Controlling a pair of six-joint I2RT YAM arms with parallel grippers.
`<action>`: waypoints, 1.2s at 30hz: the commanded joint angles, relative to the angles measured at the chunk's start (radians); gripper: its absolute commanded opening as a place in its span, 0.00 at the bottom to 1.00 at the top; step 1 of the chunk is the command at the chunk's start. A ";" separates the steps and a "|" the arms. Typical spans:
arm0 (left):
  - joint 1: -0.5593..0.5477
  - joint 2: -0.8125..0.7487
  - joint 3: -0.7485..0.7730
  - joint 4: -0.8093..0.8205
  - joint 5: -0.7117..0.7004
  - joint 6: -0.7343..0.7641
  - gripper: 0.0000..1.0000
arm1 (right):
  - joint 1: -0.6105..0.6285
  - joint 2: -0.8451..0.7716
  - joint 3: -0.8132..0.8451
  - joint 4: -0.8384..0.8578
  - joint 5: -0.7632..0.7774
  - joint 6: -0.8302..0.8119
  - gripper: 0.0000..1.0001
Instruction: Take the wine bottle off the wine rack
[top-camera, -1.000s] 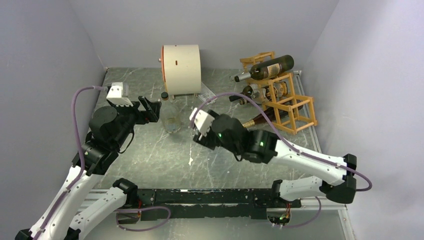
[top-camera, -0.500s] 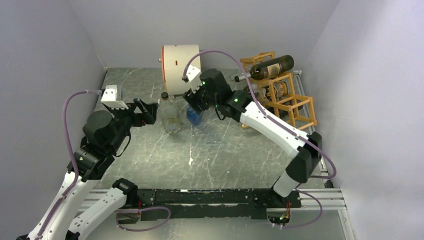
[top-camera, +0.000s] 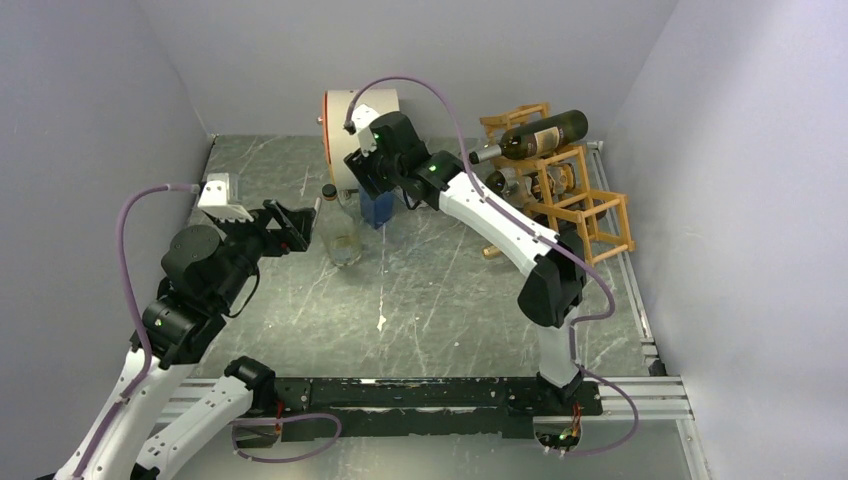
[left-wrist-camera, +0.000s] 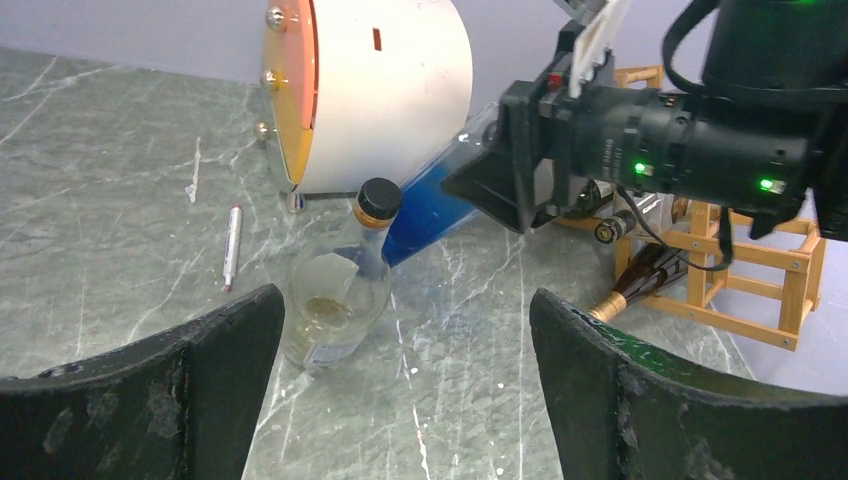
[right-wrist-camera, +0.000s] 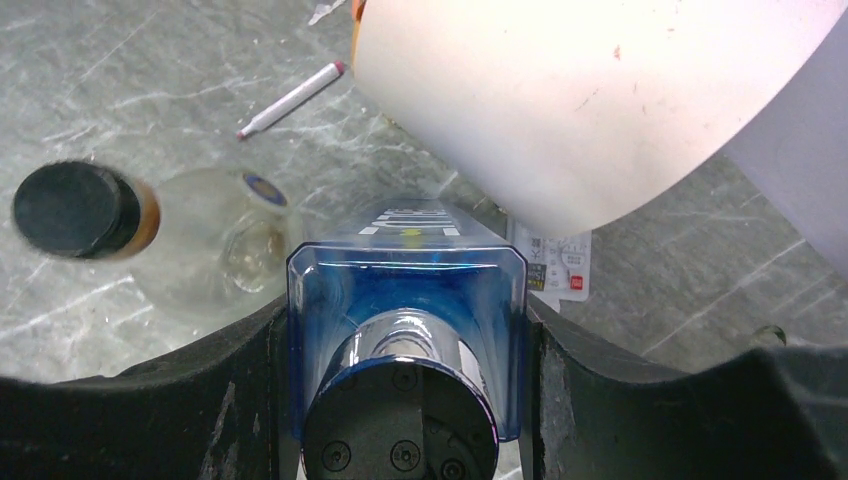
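Note:
The wooden wine rack (top-camera: 585, 210) stands at the back right. A dark wine bottle (top-camera: 540, 135) lies on its top tier, a second bottle (top-camera: 505, 183) lies in a lower cell, and a brown bottle's neck (top-camera: 492, 250) pokes out at the bottom. My right gripper (top-camera: 372, 185) is left of the rack, in front of the white drum. It is shut on a blue square bottle (right-wrist-camera: 405, 290) that hangs tilted below it (top-camera: 376, 208). My left gripper (top-camera: 300, 225) is open and empty, just left of a clear bottle (top-camera: 342, 238).
The white drum (top-camera: 365, 125) lies at the back centre. The clear bottle with a black cap (left-wrist-camera: 335, 300) stands close beside the blue one. A pen (left-wrist-camera: 231, 245) lies left of the drum. A small card (right-wrist-camera: 552, 268) lies under the drum's edge. Walls close in on both sides.
My right arm has swung from the table's middle to the back, in front of the drum, with the blue bottle in its grip. My left arm has drawn back slightly.

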 joint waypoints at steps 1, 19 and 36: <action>0.007 -0.014 -0.004 -0.003 0.034 0.005 0.96 | -0.017 0.012 0.122 0.095 0.020 0.015 0.00; 0.007 -0.008 -0.015 0.012 -0.018 0.038 0.96 | -0.028 0.102 0.154 0.097 0.000 0.002 0.00; 0.007 -0.017 0.023 -0.036 -0.034 0.028 0.96 | -0.027 0.148 0.189 0.101 -0.028 0.001 0.62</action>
